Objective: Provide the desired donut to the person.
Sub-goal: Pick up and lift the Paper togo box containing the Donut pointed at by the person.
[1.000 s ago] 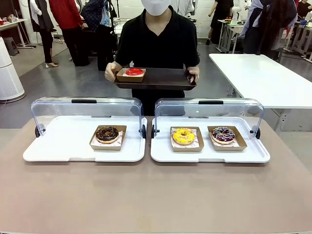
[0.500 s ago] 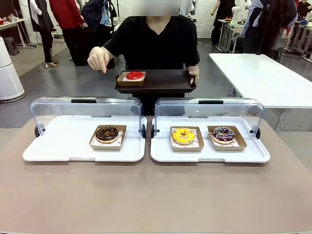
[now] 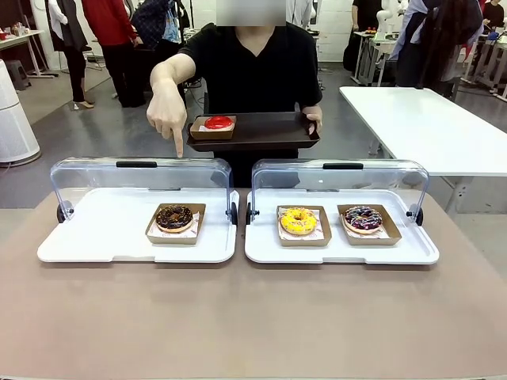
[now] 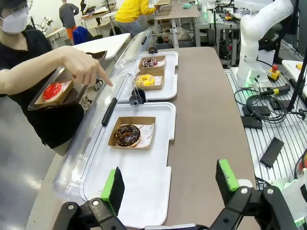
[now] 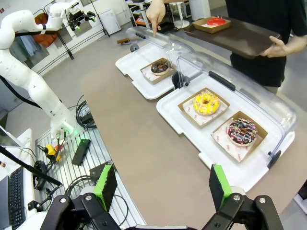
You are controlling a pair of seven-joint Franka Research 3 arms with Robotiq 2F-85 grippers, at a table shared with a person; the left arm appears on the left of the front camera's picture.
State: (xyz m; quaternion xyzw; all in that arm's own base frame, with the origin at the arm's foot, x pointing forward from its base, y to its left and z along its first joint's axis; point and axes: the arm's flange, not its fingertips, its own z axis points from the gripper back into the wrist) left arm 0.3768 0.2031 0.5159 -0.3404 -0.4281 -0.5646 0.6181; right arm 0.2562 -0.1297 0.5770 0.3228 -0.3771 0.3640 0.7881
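Table (image 3: 253,317) first: carried two white trays side by side, each under a raised clear lid. Found a chocolate donut (image 3: 174,217) on the left tray (image 3: 95,233); found a yellow donut (image 3: 298,220) and a dark sprinkled donut (image 3: 363,218), apart, on the right tray (image 3: 341,252). Beyond the table, saw the person (image 3: 253,71) holding a brown tray (image 3: 269,133), a red donut (image 3: 219,122) at one end of it. Saw the pointing hand (image 3: 168,117) reached forward, index finger aimed down just above the left lid (image 3: 95,178), in line with the chocolate donut. Found the left claw (image 4: 169,167) spread wide, nothing between its green pads (image 4: 113,189), off to the side, short of the left tray's end; found the right claw (image 5: 163,167) likewise spread and empty, well back from the right tray.
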